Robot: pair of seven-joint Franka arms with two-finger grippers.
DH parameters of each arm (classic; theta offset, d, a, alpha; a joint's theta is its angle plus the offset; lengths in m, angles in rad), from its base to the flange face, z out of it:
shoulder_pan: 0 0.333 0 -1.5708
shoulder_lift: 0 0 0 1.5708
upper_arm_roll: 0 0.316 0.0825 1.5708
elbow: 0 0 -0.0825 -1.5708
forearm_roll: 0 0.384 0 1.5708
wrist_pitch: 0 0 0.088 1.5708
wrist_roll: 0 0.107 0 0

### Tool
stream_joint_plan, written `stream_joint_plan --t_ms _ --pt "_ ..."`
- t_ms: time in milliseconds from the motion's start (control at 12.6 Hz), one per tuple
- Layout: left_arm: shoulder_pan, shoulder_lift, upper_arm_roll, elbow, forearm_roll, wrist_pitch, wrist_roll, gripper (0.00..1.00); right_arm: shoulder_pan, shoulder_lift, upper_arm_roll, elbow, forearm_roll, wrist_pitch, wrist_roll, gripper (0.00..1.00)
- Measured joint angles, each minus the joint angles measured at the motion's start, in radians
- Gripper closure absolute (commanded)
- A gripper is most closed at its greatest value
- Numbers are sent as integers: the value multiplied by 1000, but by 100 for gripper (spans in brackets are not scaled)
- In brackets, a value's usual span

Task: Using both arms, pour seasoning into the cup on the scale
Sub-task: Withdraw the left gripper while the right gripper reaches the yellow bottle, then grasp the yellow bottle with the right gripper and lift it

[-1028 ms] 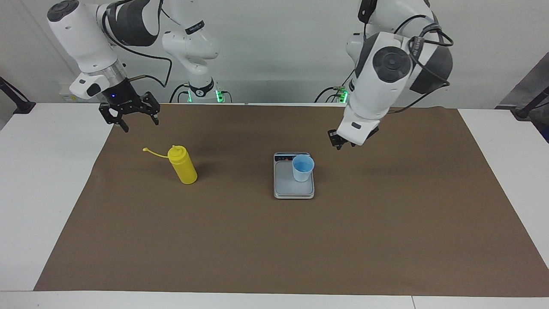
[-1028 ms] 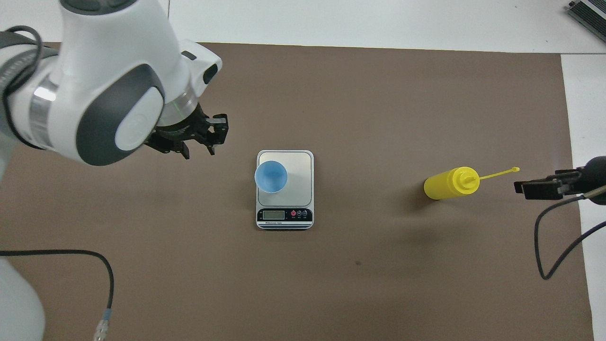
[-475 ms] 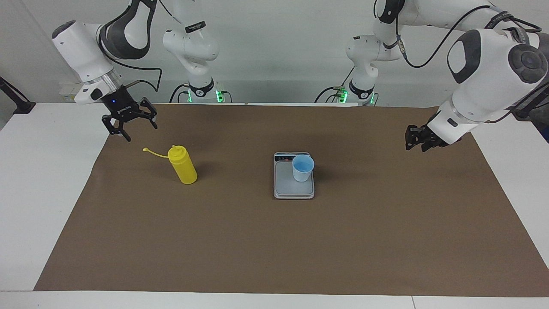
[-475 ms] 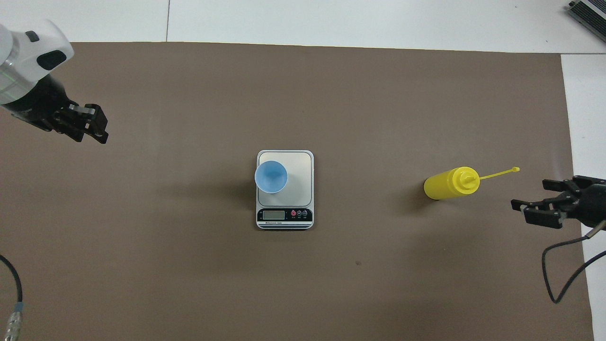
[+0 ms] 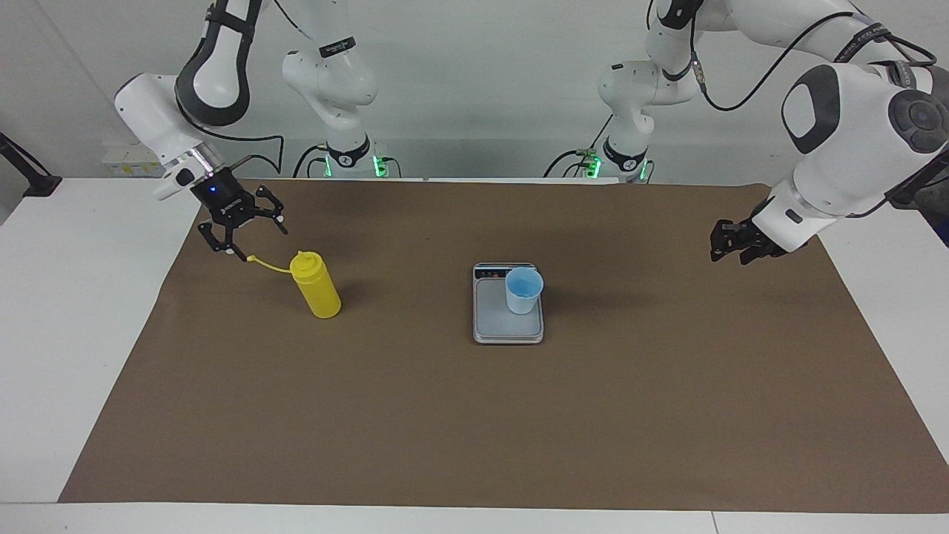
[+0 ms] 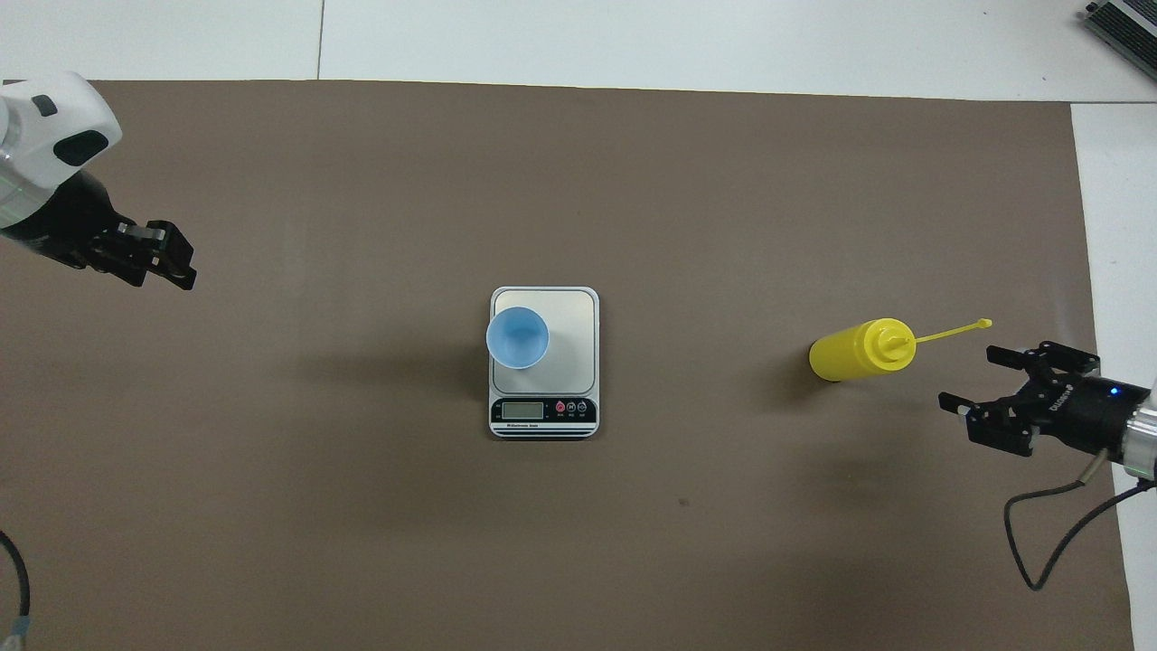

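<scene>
The yellow seasoning bottle (image 5: pixel 317 293) (image 6: pixel 850 353) stands upright on the mat toward the right arm's end, its cap strap (image 5: pixel 267 265) (image 6: pixel 949 333) sticking out sideways. The light-blue cup (image 5: pixel 523 291) (image 6: pixel 517 337) stands upright on the scale (image 5: pixel 493 315) (image 6: pixel 569 316) mid-table, at the plate's edge toward the left arm's end. My right gripper (image 5: pixel 248 239) (image 6: pixel 969 375) is open and empty, over the mat beside the strap's tip. My left gripper (image 5: pixel 728 256) (image 6: pixel 176 262) is open and empty, over the mat near the left arm's end, well away from the cup.
A brown mat (image 5: pixel 474 415) covers most of the white table (image 5: pixel 74 334). The scale's dark display strip (image 6: pixel 542 411) lies along its edge nearer to the robots. A black cable (image 6: pixel 1058 533) hangs from the right arm's wrist.
The left arm swung away from beside the cup to the left arm's end of the table. The right gripper turned and came down close to the bottle's strap tip.
</scene>
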Motion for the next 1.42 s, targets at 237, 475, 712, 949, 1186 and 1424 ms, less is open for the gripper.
stream_joint_plan --t_ms 237,475,712,949,1186,1424 --pt "0 -93 -1 -136 0 123 0 40 -13 92 0 -9 194 3 -276 0" --pt "0 -163 -1 -175 0 147 0 14 -11 182 0 -8 334 3 -496 0" --pt "0 -214 -2 -178 0 143 0 0 34 210 1 -7 452 3 -538 0" --pt "-2 -233 -7 -194 0 139 0 0 97 236 2 -8 550 8 -561 0" --pt "-1 -233 -7 -200 0 131 0 0 106 263 1 -8 599 10 -603 0" --pt "-1 -233 -2 -200 0 130 0 0 118 300 2 -8 667 10 -675 0"
